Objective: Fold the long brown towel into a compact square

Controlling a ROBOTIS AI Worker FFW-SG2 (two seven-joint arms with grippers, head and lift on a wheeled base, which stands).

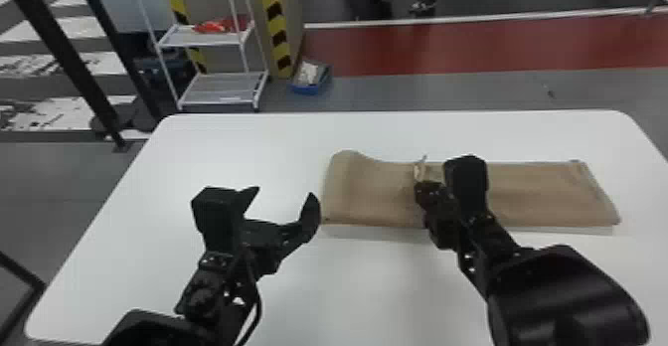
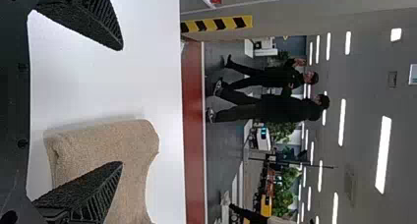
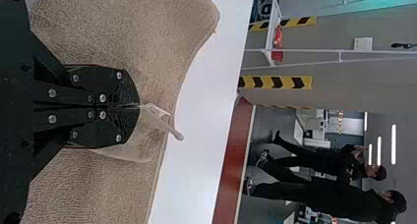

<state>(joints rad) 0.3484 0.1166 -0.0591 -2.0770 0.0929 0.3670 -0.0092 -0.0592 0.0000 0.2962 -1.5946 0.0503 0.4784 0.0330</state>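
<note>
Left tool (image 1: 284, 192) is held spread beside the puffed left end of the towel (image 1: 542, 193), which is laid flat across the surface (image 1: 373, 280). By the right tool (image 3: 138, 106), pressed together, a small tuft is pinched. With so little cloth caught, slipping or a crooked fold could be caused by lifting. Beyond, a rack (image 1: 223, 89) is placed.

Towel (image 1: 537, 191) toward 3 o'clock is rough, matt cloth, table (image 1: 238, 146) looks pretty smooth, and that black arm cover (image 1: 561, 290) around 4 o'clock seems kinda shiny, like plastic.
</note>
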